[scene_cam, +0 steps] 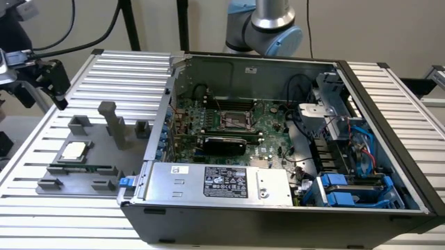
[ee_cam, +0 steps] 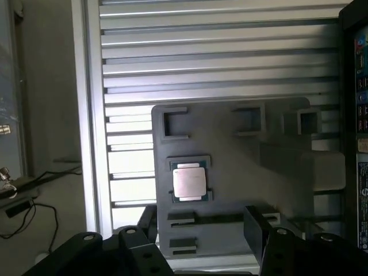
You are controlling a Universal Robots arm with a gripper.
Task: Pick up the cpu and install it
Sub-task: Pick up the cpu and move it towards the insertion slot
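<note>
Gripper: the black two-fingered gripper (ee_cam: 199, 215) is spread wide and released, with nothing grasped. It is poised over the grey moulded fixture plate (ee_cam: 276, 172) and is not touching the chip.
Cpu place: the small square cpu with a silver metal top and a pale rim (ee_cam: 189, 182) is laid flat in a nest on that plate. The plate is at the exterior view's left of the open dark computer case (scene_cam: 278, 224).
Edges: raised grey lips are set at the nest's corners, and the sides between them are left open.
Open room: a tall grey post (scene_cam: 111, 122) is stood farther off, to the exterior view's right. A thin green memory stick (scene_cam: 76, 167) is laid just near of the nest.
Surface: the plate is carried on a ribbed aluminium table (scene_cam: 125, 62).
Writing: a black label (scene_cam: 226, 182) with white print is fixed on the silver metal box (scene_cam: 174, 182); the print cannot be read.
</note>
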